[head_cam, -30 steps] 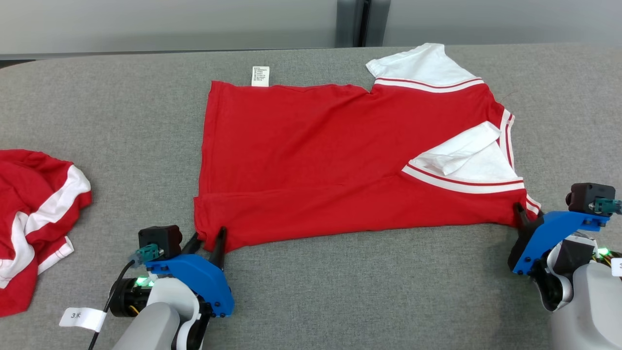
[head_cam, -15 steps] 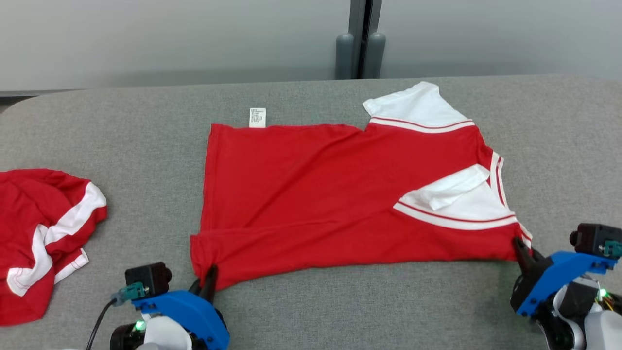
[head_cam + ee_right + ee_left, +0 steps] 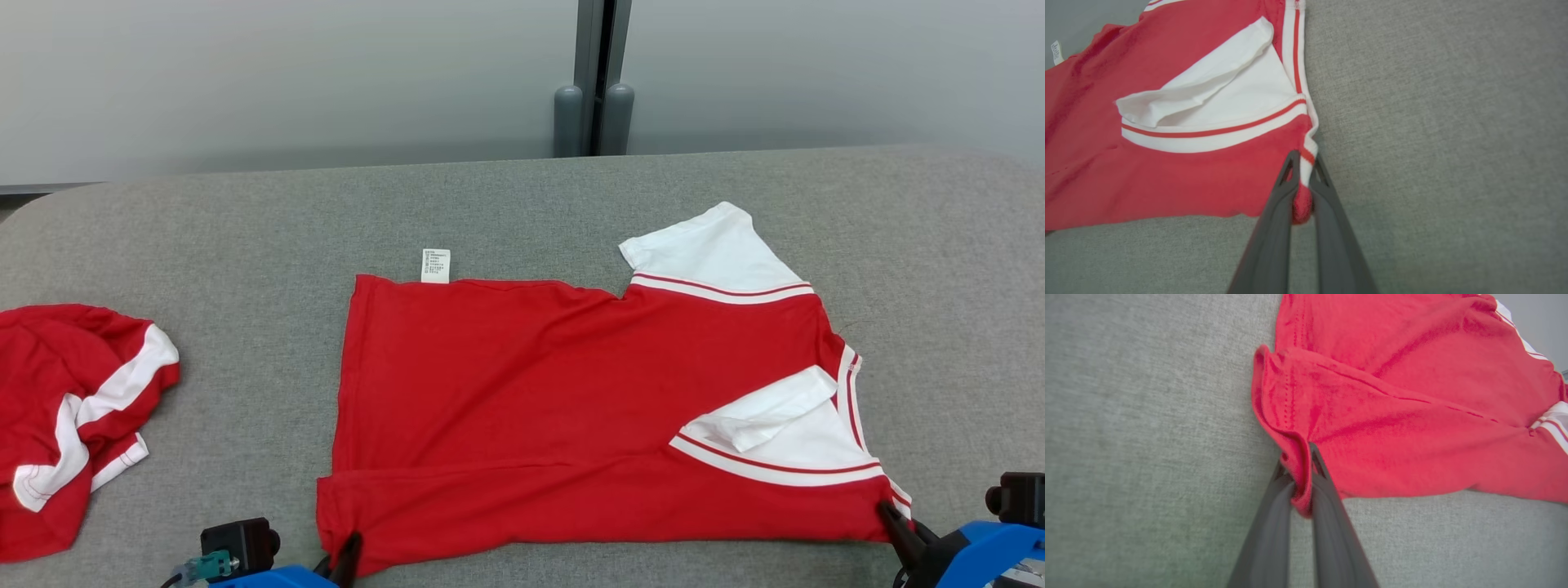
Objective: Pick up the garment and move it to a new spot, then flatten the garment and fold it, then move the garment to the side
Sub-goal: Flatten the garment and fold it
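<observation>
Both jaws are pinched tight on the shirt (image 3: pixel 531 408) right now. My left gripper (image 3: pixel 1302 465) has the near left hem corner bunched between its fingers, and my right gripper (image 3: pixel 1303 165) has the near right corner at the white-striped trim. Shirt's spread on the grey table (image 3: pixel 245 220), one white sleeve folded over the red body, label (image 3: pixel 435 266) poking past the far edge. A crumpled red-and-white pile (image 3: pixel 65 408) sits well off to my left.

— What lies at the left edge of the frame?
— A crumpled red cloth (image 3: pixel 73 408) with white bands, bunched on the grey fabric surface (image 3: pixel 245 220).
— And along the top?
— A pale wall (image 3: pixel 245 73), split at upper centre by an upright post (image 3: pixel 602 49) with two grey rounded cylinders (image 3: pixel 569 121) at its foot.
</observation>
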Motion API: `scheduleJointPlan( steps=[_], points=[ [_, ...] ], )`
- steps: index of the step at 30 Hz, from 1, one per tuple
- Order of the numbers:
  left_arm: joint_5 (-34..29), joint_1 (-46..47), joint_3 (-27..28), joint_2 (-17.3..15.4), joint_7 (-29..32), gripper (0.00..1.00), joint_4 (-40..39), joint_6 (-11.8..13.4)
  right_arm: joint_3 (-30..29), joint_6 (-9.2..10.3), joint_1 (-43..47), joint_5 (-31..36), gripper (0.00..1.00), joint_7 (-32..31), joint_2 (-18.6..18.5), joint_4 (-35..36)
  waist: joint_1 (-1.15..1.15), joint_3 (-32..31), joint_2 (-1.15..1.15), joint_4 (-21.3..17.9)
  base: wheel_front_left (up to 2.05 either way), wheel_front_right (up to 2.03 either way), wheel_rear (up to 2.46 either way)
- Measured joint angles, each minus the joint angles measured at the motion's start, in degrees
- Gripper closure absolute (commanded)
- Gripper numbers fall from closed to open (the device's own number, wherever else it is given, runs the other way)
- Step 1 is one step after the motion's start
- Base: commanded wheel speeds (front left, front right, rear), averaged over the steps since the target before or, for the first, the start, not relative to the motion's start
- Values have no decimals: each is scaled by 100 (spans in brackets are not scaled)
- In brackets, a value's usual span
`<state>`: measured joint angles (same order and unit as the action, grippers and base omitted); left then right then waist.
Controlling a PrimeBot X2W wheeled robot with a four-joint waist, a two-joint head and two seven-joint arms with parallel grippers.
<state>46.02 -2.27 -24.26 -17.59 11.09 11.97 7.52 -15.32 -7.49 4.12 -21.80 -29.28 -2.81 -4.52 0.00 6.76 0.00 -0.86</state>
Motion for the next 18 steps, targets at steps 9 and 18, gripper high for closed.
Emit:
scheduleJointPlan(
  steps=[9,18],
  points=[
    [41,-139,85,-120,66,69,-216,134,-67,-1,-9,87,97,19,1,38,0,21,0,0,0,0,0],
    [182,-182,85,-196,254,0,-427,101,-233,0,-236,369,0,24,-2,371,0,24,0,23,0,0,0]
  ],
)
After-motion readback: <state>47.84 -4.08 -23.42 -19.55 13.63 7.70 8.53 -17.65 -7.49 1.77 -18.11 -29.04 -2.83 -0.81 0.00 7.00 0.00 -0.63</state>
